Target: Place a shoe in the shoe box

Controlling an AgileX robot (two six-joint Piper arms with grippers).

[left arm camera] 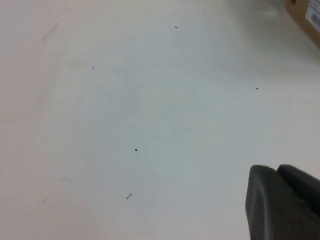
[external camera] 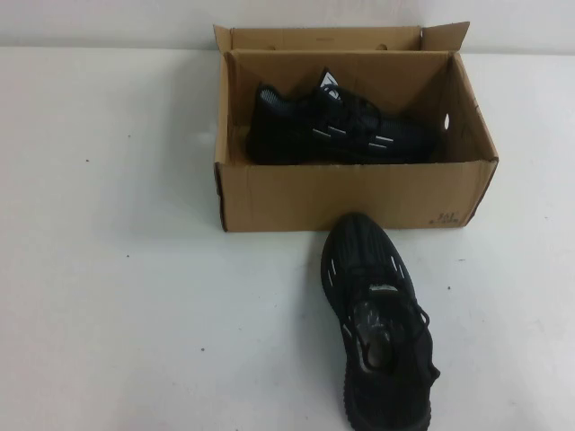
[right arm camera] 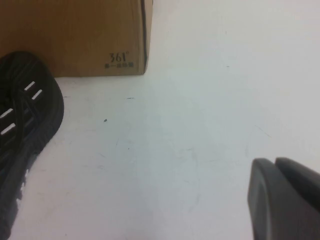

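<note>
The brown cardboard shoe box (external camera: 350,193) stands open at the back middle of the table. One black shoe (external camera: 341,130) lies inside it on its side, white dashes showing. A second, matching black shoe (external camera: 377,323) sits upright on the table just in front of the box, toe toward it. Neither arm shows in the high view. My left gripper (left arm camera: 276,169) is shut over bare table, holding nothing, with a corner of the box (left arm camera: 305,15) far off. My right gripper (right arm camera: 274,161) is shut and empty, off to the side of the outer shoe (right arm camera: 25,125) and the printed box corner (right arm camera: 75,35).
The white table (external camera: 117,269) runs wide to the left and right of the box. The box's flaps (external camera: 445,36) stand up at the back. The outer shoe's heel reaches the near edge of the high view.
</note>
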